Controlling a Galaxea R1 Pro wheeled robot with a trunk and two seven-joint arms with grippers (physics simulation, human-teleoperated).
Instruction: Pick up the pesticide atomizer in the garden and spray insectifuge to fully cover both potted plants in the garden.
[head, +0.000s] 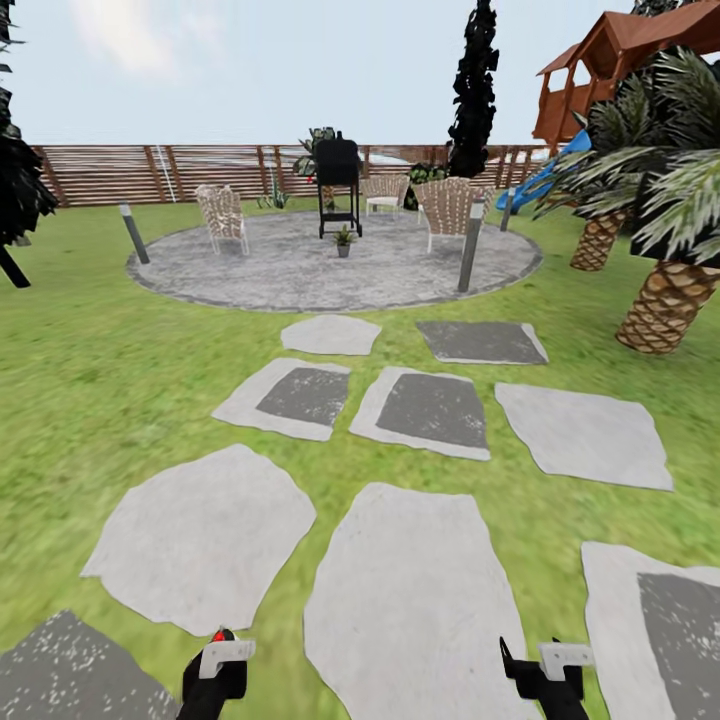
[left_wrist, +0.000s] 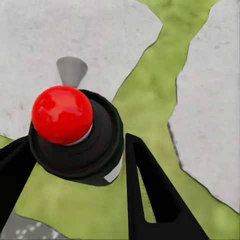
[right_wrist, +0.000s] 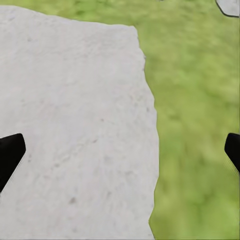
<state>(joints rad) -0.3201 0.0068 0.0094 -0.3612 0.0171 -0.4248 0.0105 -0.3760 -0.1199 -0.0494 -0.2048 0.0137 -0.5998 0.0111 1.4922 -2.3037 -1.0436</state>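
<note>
Green lawn (head: 90, 380) all the way out to a slatted wooden fence (head: 110, 172), with a round grey paved patio (head: 300, 265) in the middle distance. Flat, irregular stepping stones (head: 410, 600) in pale and dark grey lie in the grass between the robot and the patio. On the patio: a black grill on legs (head: 338, 180), three woven chairs (head: 222, 215) and one potted plant (head: 344, 240), a small spiky green thing in a tiny grey pot sitting just in front of the grill. Two grey lamp posts (head: 470, 245) stand at the patio's near edge, one on each side. Palms with scaly woven-looking trunks (head: 665, 300) crowd the right side, and behind them is a wooden playhouse (head: 600, 80) with a blue slide (head: 540, 180).

Left gripper (head: 215, 665) is pinching the atomizer (left_wrist: 75, 132). From the left wrist view you look down on its shiny round red top and dark collar, sitting between the two black fingers (left_wrist: 150, 195) over grass and stone. Right gripper (head: 545, 672) is spread wide with nothing in it; the right wrist view shows just the black fingertips (right_wrist: 10, 152) at either edge, over a speckled pale slab
</note>
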